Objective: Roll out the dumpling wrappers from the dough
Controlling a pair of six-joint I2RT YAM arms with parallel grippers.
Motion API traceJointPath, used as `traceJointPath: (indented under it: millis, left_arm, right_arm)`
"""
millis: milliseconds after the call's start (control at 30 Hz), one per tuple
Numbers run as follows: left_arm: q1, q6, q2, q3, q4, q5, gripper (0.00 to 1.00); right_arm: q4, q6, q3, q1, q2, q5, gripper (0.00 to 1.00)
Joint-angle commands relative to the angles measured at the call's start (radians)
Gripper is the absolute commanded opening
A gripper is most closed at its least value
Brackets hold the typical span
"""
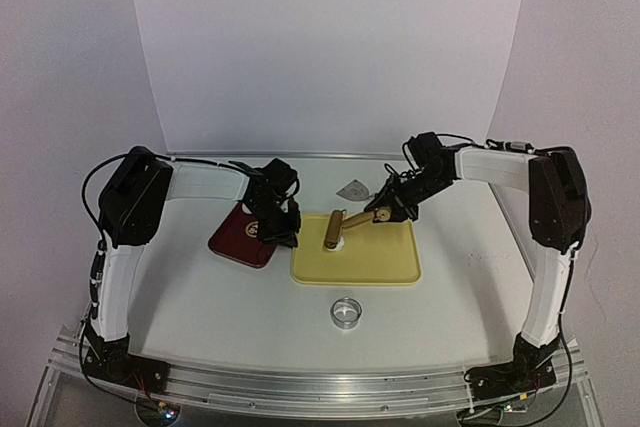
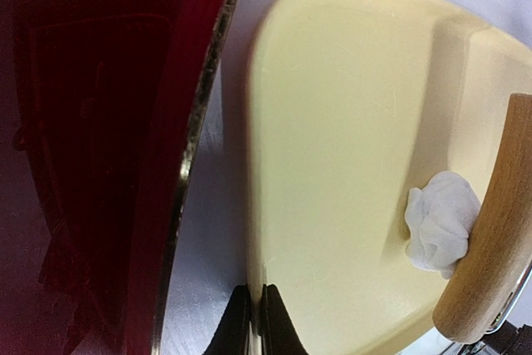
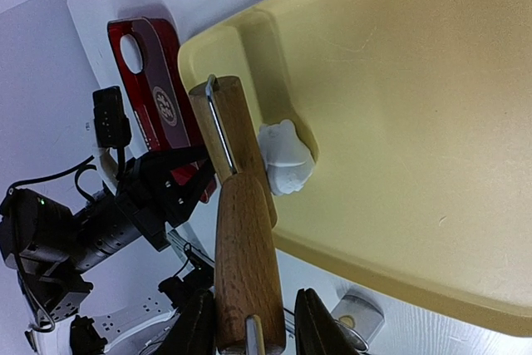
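White tabletop [image 1: 200, 297] and a white backdrop panel frame the workspace. Near the middle a pale yellow rectangular plastic tray [image 1: 375, 262] is laid flat. A dark red glossy board [image 1: 235, 237] is set just beside its left edge, with a narrow strip of table showing between them. The tray's left rim is pinched by the left gripper [image 2: 253, 326], whose jaws are closed tight on it; this is judged to be a hold that keeps the tray from sliding. A wooden rolling pin [image 3: 241, 230] is clamped by its handle in the right gripper [image 1: 388, 209], jaws narrowed around the wood, and its roller is laid across the tray's far left part. A shiny round metal ring cutter [image 1: 345, 312] is parked on the table in front of the tray, well apart from the work. The dough [image 2: 440, 218], a small crumpled white lump, is lodged against the roller near the raised rim. Little room is left there, while most of the tray floor lies open toward the right. No dumpling wrappers can be seen.
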Motion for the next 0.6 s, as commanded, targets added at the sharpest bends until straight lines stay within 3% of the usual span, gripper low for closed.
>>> traceJointPath:
  millis: [0,567]
  left_arm:
    - [0.000,0.021,0.010,0.006,-0.024,-0.023,0.01]
    - [0.000,0.025,-0.006,-0.024,-0.002,-0.028,0.00]
  right_arm:
    - [-0.146,-0.025,0.006,0.007,0.040,0.211,0.00]
    - [-0.253,-0.062,0.013,0.005,0.103,0.351,0.00]
